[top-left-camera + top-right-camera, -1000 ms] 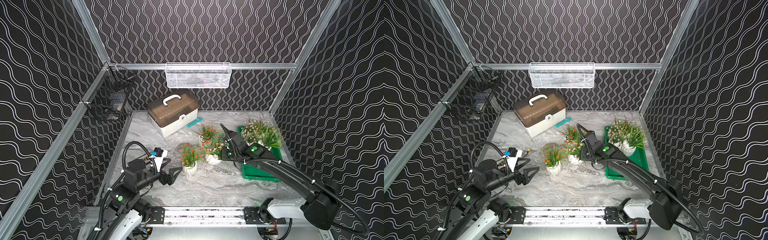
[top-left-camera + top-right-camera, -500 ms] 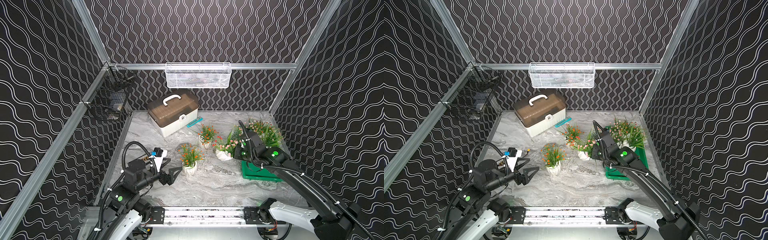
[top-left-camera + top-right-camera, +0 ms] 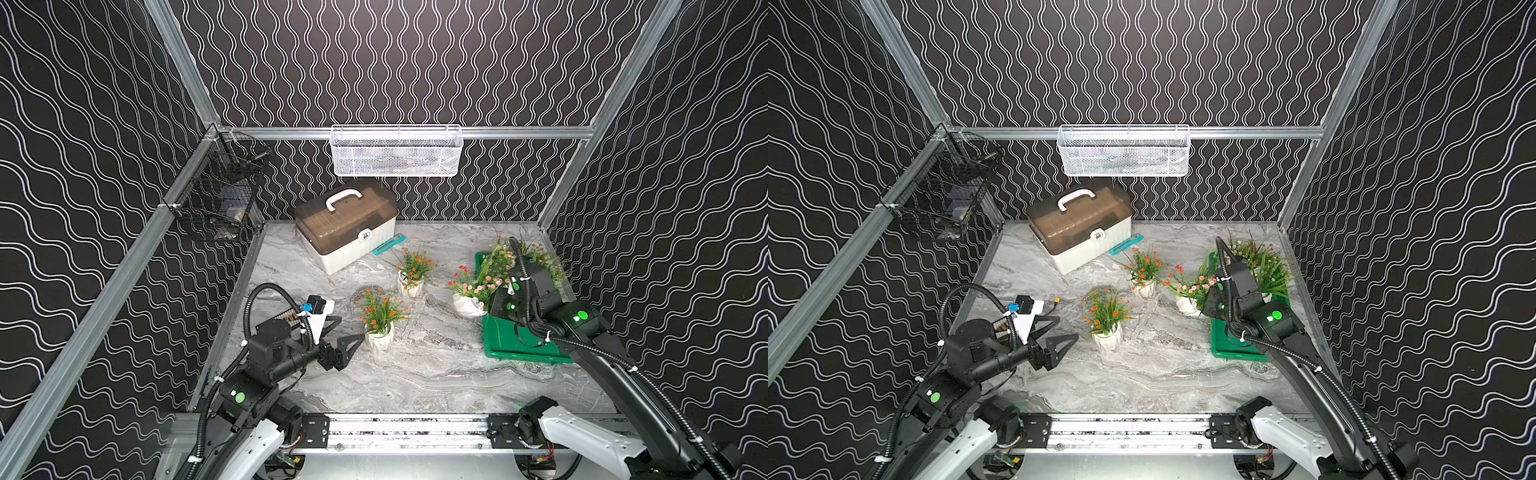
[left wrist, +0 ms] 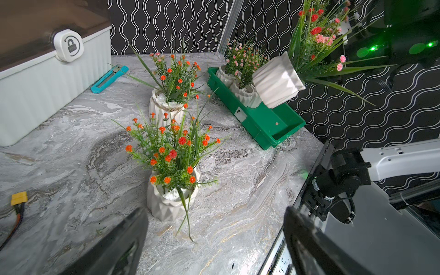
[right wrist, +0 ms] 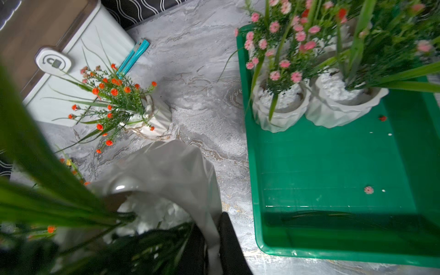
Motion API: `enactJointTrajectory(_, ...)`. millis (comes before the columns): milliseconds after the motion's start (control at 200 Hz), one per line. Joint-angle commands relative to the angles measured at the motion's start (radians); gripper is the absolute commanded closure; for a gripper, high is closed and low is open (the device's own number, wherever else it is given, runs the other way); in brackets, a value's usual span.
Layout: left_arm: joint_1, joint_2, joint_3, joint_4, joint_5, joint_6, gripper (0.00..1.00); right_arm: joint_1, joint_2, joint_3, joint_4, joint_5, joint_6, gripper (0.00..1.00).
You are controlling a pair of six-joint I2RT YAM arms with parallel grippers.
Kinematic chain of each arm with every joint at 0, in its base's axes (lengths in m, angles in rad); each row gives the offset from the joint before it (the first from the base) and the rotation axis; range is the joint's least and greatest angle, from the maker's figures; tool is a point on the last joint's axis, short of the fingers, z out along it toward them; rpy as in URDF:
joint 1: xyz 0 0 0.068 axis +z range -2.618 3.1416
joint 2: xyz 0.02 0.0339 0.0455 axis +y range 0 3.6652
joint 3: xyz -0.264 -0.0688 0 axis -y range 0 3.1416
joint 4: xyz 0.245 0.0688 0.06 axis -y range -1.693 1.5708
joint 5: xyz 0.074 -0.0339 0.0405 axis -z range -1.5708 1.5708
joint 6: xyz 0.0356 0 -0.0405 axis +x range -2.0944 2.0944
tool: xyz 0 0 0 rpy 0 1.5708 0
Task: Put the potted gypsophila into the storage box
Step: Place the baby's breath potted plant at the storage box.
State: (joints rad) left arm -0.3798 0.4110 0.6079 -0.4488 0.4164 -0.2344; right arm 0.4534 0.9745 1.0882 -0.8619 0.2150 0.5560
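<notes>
Right tool (image 5: 213, 229) clamped on the rim of one potted gypsophila (image 3: 467, 303), one jaw inside the mouth and one outside. The pot is off the surface (image 3: 415, 374) and tilted: base swung away from the tool, sprigs leaning back over it.

Change over the last second: tool and pot have travelled from among the loose pots mid-surface across to the storage box (image 5: 333, 166). The pot now hangs just outside the box's long wall, with the box floor right beside the tool. Transfer looks nearly done. What remains, by my reading, is a short carry over the wall, righting the pot, then set-down.

Two pink-flowered pots (image 5: 281, 112) already stand touching each other at the box end ahead of the tool; the stretch nearest the tool is bare. One orange-flowered pot (image 3: 379, 338) stands just ahead of the left tool (image 3: 351, 328), a second orange-flowered pot (image 3: 410, 286) farther beyond it. The left tool has not moved: jaws wide apart, holding nothing.

Materials:
- Pot: white, glossy, faceted ribs, tapering to the base, with white gravel-like fill, stiff plastic blades and bead-sized pink and red blossoms.
- Box: bright green, smooth, low walls, rolled rim, with a few shed blossoms on its floor.

A rim-only hold on a tilted pot could slip, I'd judge.
</notes>
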Motion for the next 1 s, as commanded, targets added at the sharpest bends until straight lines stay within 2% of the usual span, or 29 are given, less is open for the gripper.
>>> enactJointTrajectory(0,0.001,-0.001,0.004,0.018,0.008,0.009,0.08,-0.05,-0.024,-0.003,0.032,0.023,-0.001,1.0)
enactJointTrajectory(380,0.001,-0.013,0.004,0.02,0.019,0.007,0.08,-0.22,-0.049,-0.046,0.048,-0.02,-0.013,1.0)
enactJointTrajectory(776,0.001,-0.026,0.002,0.032,0.051,0.005,0.08,-0.277,0.041,-0.055,0.029,0.015,-0.022,1.0)
enactJointTrajectory(996,0.001,-0.047,-0.003,0.039,0.062,0.004,0.08,-0.284,0.097,-0.044,-0.023,0.093,-0.027,1.0)
